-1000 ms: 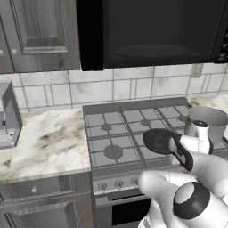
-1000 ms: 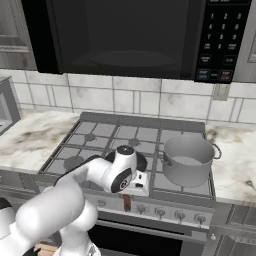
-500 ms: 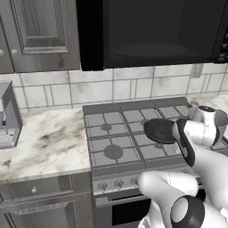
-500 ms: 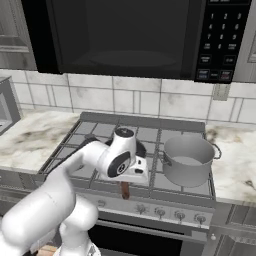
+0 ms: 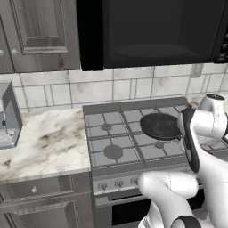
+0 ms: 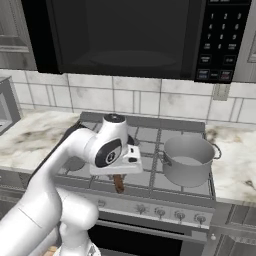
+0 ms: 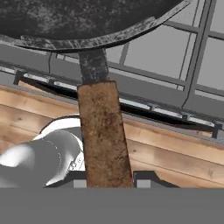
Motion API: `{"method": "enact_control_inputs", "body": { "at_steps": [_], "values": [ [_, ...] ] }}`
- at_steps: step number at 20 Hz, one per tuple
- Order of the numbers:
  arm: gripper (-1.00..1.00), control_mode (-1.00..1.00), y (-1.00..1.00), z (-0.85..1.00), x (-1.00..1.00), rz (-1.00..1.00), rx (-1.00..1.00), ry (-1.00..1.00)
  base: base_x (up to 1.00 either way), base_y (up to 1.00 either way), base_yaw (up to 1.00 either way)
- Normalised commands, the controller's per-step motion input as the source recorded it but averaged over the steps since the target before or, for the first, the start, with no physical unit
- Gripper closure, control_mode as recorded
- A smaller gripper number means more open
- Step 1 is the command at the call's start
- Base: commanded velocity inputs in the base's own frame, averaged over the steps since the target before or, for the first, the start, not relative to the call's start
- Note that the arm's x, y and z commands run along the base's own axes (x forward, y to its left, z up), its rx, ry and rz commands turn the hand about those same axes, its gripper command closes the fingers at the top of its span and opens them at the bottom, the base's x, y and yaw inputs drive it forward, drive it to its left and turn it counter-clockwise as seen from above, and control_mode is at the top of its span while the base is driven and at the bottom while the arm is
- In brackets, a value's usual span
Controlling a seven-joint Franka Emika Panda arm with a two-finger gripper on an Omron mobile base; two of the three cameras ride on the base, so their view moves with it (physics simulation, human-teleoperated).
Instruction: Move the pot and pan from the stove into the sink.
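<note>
Reaching over the stove (image 5: 129, 142), the arm bent sharply; its gripper (image 7: 107, 181) was clamped on the pan (image 5: 161, 126) handle, pan lifted above the grates, pot (image 6: 188, 160) right.

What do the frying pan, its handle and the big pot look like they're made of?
The pan looks like dark cast iron or coated metal: matte black, mottled surface. Its handle looks like wood: brown and grainy. The pot looks like brushed steel or aluminium: grey with a dull sheen. Everything is rendered, so these are guesses.
</note>
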Motion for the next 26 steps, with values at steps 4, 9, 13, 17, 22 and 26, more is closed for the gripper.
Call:
{"method": "enact_control_inputs", "body": {
  "at_steps": [4, 9, 13, 17, 22, 26],
  "values": [
    [1.00, -1.00, 0.12, 0.50, -0.58, 0.15, -0.04, -0.18, 0.00, 0.00, 0.00],
    [1.00, -1.00, 0.03, 0.41, -0.50, 0.13, -0.03, -0.30, 0.00, 0.00, 0.00],
    [1.00, -1.00, 0.15, 0.24, -0.46, 0.14, -0.05, -0.30, 0.00, 0.00, 0.00],
    [1.00, -1.00, 0.33, 0.14, -0.40, 0.11, -0.09, -0.22, 0.00, 0.00, 0.00],
    [1.00, -1.00, 0.05, 0.00, -0.04, 0.00, -0.01, -0.01, 0.00, 0.00, 0.00],
    [1.00, 1.00, 0.00, 0.00, 0.00, 0.00, 0.00, 0.00, -0.02, 0.00, 0.00]
  ]
}}
